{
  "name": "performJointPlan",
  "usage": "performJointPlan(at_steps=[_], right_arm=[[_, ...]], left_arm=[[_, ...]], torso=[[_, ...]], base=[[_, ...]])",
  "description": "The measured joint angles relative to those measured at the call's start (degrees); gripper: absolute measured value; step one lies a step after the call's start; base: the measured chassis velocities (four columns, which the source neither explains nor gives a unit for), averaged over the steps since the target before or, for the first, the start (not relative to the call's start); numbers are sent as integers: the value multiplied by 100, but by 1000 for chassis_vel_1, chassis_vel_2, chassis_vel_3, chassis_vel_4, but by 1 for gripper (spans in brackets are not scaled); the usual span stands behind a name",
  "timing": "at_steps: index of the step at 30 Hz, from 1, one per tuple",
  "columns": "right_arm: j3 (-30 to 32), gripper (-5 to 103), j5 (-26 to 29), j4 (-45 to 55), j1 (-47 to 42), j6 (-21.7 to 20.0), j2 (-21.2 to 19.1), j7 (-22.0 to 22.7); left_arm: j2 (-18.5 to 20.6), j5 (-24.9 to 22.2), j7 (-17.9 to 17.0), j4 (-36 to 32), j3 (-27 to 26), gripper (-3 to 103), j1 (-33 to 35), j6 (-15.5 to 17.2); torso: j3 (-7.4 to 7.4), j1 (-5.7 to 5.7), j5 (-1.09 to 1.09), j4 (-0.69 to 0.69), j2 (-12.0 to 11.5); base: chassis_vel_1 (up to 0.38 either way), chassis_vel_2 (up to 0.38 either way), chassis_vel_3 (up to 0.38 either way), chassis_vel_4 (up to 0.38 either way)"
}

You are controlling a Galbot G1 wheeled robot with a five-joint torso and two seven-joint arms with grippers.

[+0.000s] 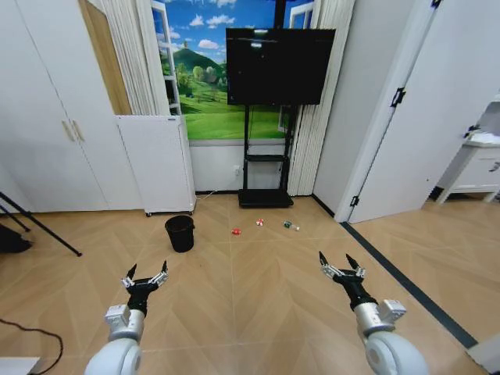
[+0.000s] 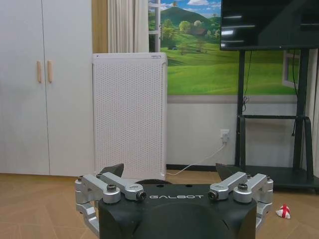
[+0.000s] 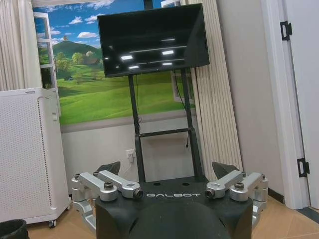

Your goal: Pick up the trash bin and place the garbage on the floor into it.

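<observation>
Over the floor (image 1: pixel 258 289), left gripper (image 1: pixel 148 273) and right gripper (image 1: pixel 340 262) spread wide, empty

high head view, low forward wrist views

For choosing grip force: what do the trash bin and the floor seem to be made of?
The trash bin looks like matte black plastic, plain and without shine, though metal is possible. The floor looks like light tan wood parquet with a satin finish: chevron boards with faint reflections.

Counts: 1 trash bin (image 1: pixel 180 233), 2 red-and-white wads (image 1: pixel 236 231) (image 1: pixel 259 222), 1 clear bottle (image 1: pixel 291 226), 2 grippers, left (image 1: pixel 146 276) and right (image 1: pixel 341 264), both spread wide.
</observation>
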Motion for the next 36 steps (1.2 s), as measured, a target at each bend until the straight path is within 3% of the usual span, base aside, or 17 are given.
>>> performJointPlan(at_steps=[24,36], right_arm=[[45,100,-21,-150,4,4,-3,-11],[2,100,-19,-180,32,6,-13,4]], left_arm=[[-32,1,7,16,18,100,36,14],[-18,-11,12,24,-2,100,18,11]], torso=[[0,-1,0,0,0],[1,1,1,0,1]], base=[[0,0,0,0],[-161,166,172,-161]])
